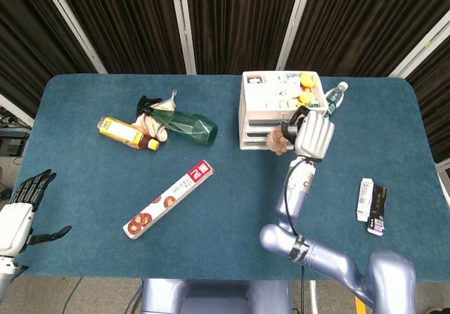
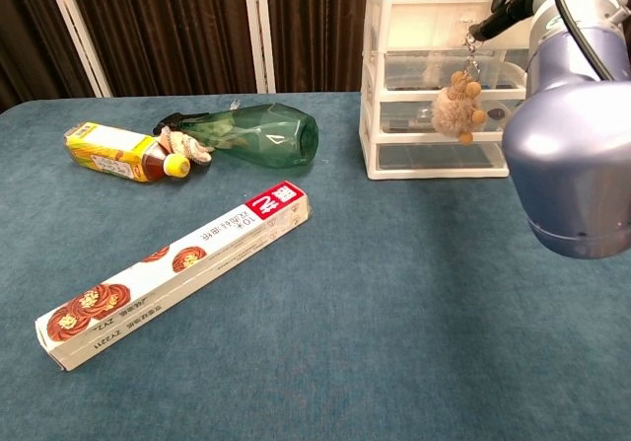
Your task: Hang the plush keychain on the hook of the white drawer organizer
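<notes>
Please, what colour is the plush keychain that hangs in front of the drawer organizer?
The plush keychain is light brown, tan-looking fur. The chest view shows it best.

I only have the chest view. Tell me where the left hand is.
Observer: In the head view the left hand hovers at the near left corner of the table, fingers spread, holding nothing.
Operator: Report what lies on the far right side.
Observer: Two small packets lie side by side near the right edge.
Operator: Say what is next to the organizer.
Observer: A clear bottle with a green label is just right of the white drawer organizer.
</notes>
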`<state>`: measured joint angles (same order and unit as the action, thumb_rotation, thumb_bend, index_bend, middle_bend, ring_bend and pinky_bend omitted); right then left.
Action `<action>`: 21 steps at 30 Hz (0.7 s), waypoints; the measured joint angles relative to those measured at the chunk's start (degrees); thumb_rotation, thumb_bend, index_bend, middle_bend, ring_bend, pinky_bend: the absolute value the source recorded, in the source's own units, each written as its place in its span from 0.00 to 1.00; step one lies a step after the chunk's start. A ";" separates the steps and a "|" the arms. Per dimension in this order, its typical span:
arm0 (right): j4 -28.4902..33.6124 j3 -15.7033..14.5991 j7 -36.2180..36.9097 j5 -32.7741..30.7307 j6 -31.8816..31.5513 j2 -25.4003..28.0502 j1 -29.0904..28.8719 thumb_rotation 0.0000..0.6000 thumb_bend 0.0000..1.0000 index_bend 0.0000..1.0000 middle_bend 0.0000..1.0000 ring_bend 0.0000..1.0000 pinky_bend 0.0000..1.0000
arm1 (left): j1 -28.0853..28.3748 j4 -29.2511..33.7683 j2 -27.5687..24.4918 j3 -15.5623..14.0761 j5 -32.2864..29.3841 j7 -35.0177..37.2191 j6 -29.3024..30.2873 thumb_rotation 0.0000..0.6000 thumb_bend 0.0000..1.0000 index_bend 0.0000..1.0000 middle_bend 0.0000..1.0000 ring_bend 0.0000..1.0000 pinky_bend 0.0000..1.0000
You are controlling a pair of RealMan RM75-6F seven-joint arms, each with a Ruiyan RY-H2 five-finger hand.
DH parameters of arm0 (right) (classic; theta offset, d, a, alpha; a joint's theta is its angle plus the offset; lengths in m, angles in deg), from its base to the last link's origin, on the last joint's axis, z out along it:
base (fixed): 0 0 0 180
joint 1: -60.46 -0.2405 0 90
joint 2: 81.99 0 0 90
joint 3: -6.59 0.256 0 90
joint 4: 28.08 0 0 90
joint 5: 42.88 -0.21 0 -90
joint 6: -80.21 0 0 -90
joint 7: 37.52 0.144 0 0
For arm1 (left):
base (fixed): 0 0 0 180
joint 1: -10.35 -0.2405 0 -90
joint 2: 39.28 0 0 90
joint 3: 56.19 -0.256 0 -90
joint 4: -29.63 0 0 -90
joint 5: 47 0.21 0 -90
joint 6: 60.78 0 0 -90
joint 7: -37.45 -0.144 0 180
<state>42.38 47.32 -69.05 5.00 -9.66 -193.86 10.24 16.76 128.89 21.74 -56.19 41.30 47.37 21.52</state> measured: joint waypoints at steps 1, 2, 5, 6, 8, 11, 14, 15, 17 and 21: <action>0.11 -0.01 -0.01 -0.02 -0.01 0.05 -0.05 1.00 0.17 0.70 1.00 1.00 0.84 | 0.01 0.00 0.00 0.01 0.00 -0.01 0.00 1.00 0.10 0.02 0.00 0.00 0.00; 0.12 -0.05 -0.16 -0.04 0.02 0.08 -0.10 1.00 0.17 0.70 1.00 1.00 0.84 | 0.01 0.00 0.00 0.00 0.01 -0.02 -0.02 1.00 0.10 0.02 0.00 0.00 0.00; 0.23 -0.15 -0.78 -0.31 0.11 0.19 -0.28 1.00 0.16 0.70 1.00 1.00 0.84 | 0.00 0.03 -0.01 -0.01 0.02 0.01 0.00 1.00 0.09 0.02 0.00 0.00 0.00; 0.25 -0.21 -0.88 -0.36 0.15 0.23 -0.33 1.00 0.15 0.70 1.00 1.00 0.84 | 0.00 0.03 -0.01 0.00 0.02 0.01 0.02 1.00 0.09 0.02 0.00 0.00 0.00; 0.30 -0.25 -0.98 -0.45 0.20 0.29 -0.40 1.00 0.14 0.70 1.00 1.00 0.84 | 0.00 -0.01 0.01 0.01 -0.01 0.02 0.01 1.00 0.09 0.02 0.00 0.00 0.00; 0.39 -0.26 -1.26 -0.60 0.22 0.39 -0.48 1.00 0.14 0.70 1.00 1.00 0.84 | 0.02 -0.04 0.00 0.02 -0.02 0.08 -0.03 1.00 0.09 0.02 0.00 0.00 0.00; 0.54 -0.30 -1.60 -0.77 0.22 0.57 -0.57 1.00 0.13 0.70 1.00 1.00 0.84 | 0.02 -0.03 -0.01 0.02 0.01 0.12 0.00 1.00 0.10 0.02 0.00 0.00 0.00; 0.57 -0.31 -1.70 -0.81 0.21 0.60 -0.60 1.00 0.12 0.70 1.00 1.00 0.84 | 0.02 -0.05 -0.01 0.03 0.01 0.13 0.00 1.00 0.10 0.02 0.00 0.00 0.00; 0.69 -0.27 -1.85 -0.93 0.14 0.72 -0.66 1.00 0.12 0.70 1.00 1.00 0.84 | 0.02 -0.05 -0.02 0.02 0.02 0.16 0.00 1.00 0.10 0.02 0.00 0.00 0.00; 0.91 -0.06 -1.88 -1.03 0.00 1.03 -0.70 1.00 0.12 0.70 1.00 1.00 0.84 | 0.01 -0.03 -0.06 0.01 0.04 0.23 0.02 1.00 0.10 0.02 0.00 0.00 0.00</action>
<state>43.29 47.26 -70.93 3.97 -9.66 -192.83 9.53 16.77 128.86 21.68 -56.18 41.34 47.60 21.54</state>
